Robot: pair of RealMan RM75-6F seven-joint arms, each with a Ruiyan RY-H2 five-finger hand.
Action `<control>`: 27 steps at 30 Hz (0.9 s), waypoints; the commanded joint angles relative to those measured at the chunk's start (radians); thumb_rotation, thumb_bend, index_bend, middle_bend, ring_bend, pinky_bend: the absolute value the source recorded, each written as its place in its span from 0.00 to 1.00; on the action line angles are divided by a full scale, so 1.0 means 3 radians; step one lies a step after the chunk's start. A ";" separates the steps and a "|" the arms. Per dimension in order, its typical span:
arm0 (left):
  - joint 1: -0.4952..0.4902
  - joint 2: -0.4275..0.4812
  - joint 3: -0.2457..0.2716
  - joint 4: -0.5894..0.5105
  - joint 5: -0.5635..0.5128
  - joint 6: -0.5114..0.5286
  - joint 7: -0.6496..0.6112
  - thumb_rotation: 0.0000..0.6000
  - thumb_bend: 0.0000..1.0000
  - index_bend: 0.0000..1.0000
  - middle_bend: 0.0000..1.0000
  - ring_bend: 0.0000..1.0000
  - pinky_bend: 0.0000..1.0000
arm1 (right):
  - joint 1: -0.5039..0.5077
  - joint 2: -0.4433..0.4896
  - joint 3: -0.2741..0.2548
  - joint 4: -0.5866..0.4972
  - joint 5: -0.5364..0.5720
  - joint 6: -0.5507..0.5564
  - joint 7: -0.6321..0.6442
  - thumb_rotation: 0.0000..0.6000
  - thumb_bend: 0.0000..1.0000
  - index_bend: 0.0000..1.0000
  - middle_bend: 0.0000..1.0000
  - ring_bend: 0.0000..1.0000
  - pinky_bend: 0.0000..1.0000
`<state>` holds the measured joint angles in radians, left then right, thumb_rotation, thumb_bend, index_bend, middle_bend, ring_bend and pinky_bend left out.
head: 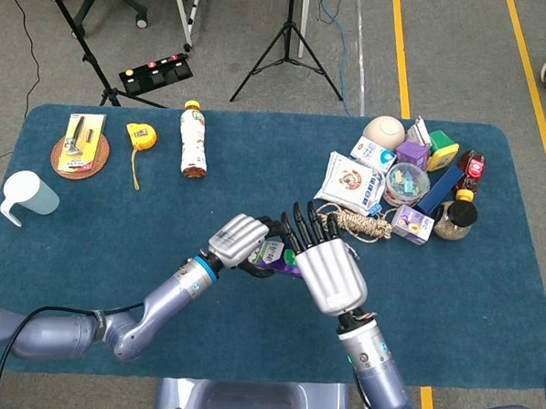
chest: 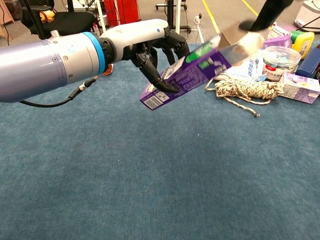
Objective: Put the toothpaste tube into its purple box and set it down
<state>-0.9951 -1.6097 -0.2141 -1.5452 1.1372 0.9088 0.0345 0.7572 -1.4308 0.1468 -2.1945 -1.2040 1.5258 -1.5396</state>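
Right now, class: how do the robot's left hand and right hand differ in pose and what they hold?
The left hand grips the purple box, fingers curled around it; the right hand has its fingers spread straight. The left hand sits lower left; the right hand covers the box's far end. The right hand holds nothing.

Bright, even light is filling both pictures. Soft shadows are lying under the arms on the blue table (head: 97, 241). The right hand (chest: 265, 15) is looking blurry up close. Nothing is glaring.

Purple box (chest: 187, 75) with green panel, on blue tablecloth (chest: 150, 180).
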 commanded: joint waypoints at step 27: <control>0.0193 0.0230 0.0254 0.0758 0.0009 -0.0222 0.1016 1.00 0.20 0.42 0.36 0.32 0.54 | -0.0580 0.0789 0.0177 0.1373 0.0479 -0.0377 0.1963 1.00 0.28 0.09 0.13 0.13 0.30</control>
<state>-0.9301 -1.5438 -0.1573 -1.3527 1.2341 0.8851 0.2084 0.5952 -1.1888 0.2117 -1.8038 -1.0668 1.4296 -0.9736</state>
